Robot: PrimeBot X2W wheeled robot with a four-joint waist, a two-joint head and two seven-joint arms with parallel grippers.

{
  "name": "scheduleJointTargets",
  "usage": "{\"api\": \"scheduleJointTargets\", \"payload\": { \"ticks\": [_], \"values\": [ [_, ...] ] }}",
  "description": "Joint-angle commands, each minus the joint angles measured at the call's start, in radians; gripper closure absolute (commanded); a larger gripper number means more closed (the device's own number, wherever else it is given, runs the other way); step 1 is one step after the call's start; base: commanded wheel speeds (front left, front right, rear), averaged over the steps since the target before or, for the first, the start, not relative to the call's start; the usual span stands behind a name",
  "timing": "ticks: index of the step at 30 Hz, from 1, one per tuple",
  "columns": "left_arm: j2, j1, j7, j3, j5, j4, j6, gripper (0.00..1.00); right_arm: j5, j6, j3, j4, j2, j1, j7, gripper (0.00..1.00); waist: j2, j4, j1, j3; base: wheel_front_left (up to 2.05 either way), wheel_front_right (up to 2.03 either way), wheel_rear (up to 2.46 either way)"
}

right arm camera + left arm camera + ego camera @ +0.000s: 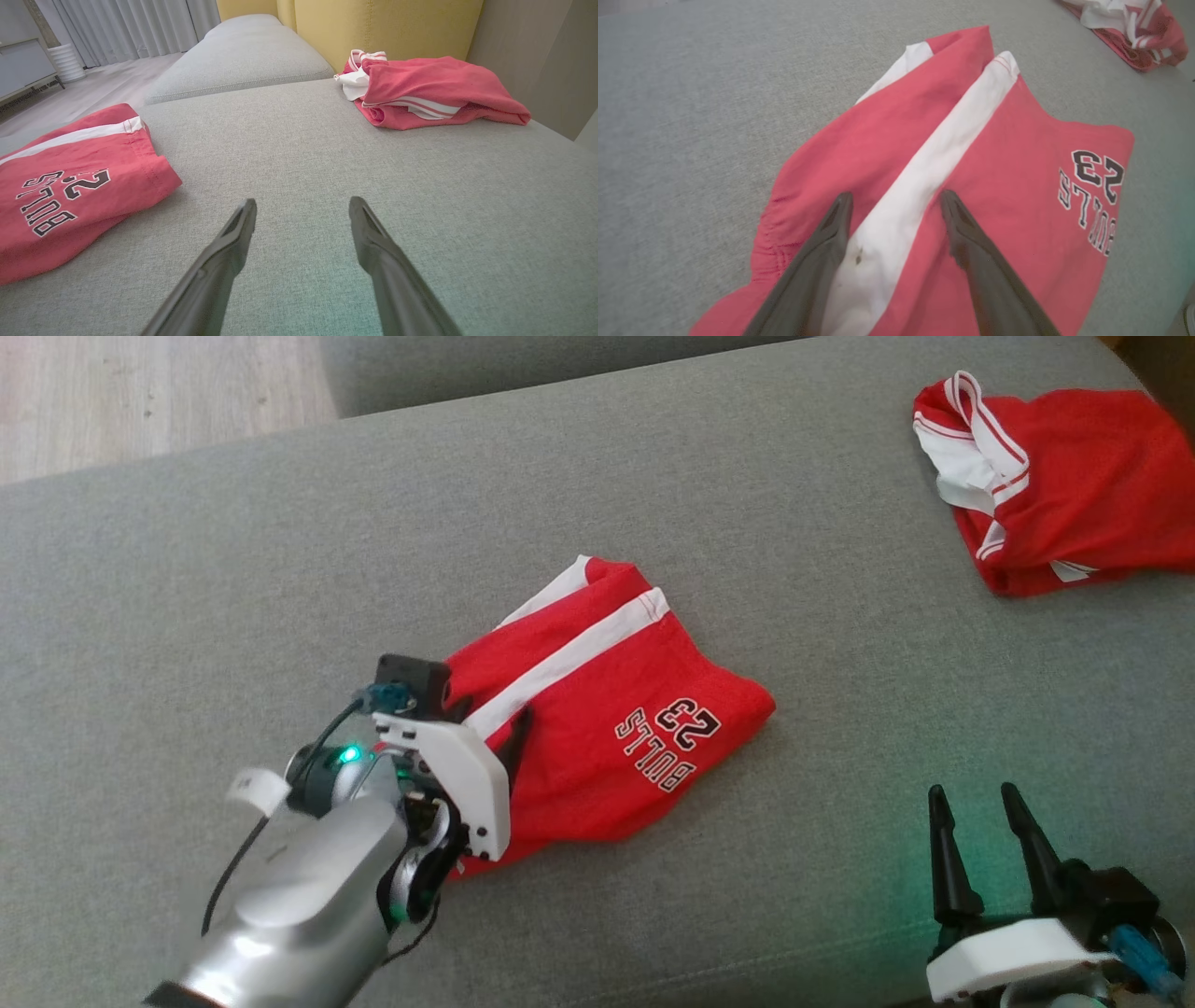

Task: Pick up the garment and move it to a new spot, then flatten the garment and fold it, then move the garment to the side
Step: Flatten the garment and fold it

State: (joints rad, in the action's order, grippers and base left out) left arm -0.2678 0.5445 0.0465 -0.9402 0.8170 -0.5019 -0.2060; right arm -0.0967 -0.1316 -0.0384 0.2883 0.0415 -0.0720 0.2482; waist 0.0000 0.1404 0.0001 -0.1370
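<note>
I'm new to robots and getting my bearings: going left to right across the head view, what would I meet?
The left gripper → red BULLS 23 shorts → crumpled red-and-white garment. The right gripper lies below that garment, so its place is unclear.

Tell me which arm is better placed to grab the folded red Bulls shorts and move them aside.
Left. The left gripper hangs open over the folded red shorts, fingers either side of the white stripe. The right gripper sits apart from them over bare grey sofa cushion.
</note>
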Motion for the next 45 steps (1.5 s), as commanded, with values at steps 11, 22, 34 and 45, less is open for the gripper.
{"api": "scheduleJointTargets", "payload": {
  "ticks": [11,22,34,45],
  "values": [
    [0.035,0.116,-0.003,-0.001,0.014,-0.103,0.128,0.86,0.004,0.001,0.025,-0.019,0.009,0.023,0.014,0.0,0.0,-0.001,-0.0001,0.01,0.0,0.0,0.0],
    [0.06,0.086,-0.067,-0.108,-0.091,-0.018,0.122,1.0,0.011,0.001,0.018,-0.016,0.009,0.005,0.014,0.0,0.0,-0.002,-0.0001,0.045,0.0,0.0,0.0],
    [0.013,-0.086,-0.077,-0.286,-0.198,0.148,0.127,0.03,0.009,0.001,0.009,-0.016,0.009,-0.02,0.014,0.0,0.0,-0.004,-0.0001,0.068,0.0,0.0,0.0],
    [0.043,-0.133,-0.163,-0.207,-0.103,0.24,0.127,0.0,0.01,0.001,0.012,-0.01,0.009,-0.025,0.014,0.0,0.0,-0.001,-0.0001,0.08,0.0,0.0,0.0]
  ]
}}
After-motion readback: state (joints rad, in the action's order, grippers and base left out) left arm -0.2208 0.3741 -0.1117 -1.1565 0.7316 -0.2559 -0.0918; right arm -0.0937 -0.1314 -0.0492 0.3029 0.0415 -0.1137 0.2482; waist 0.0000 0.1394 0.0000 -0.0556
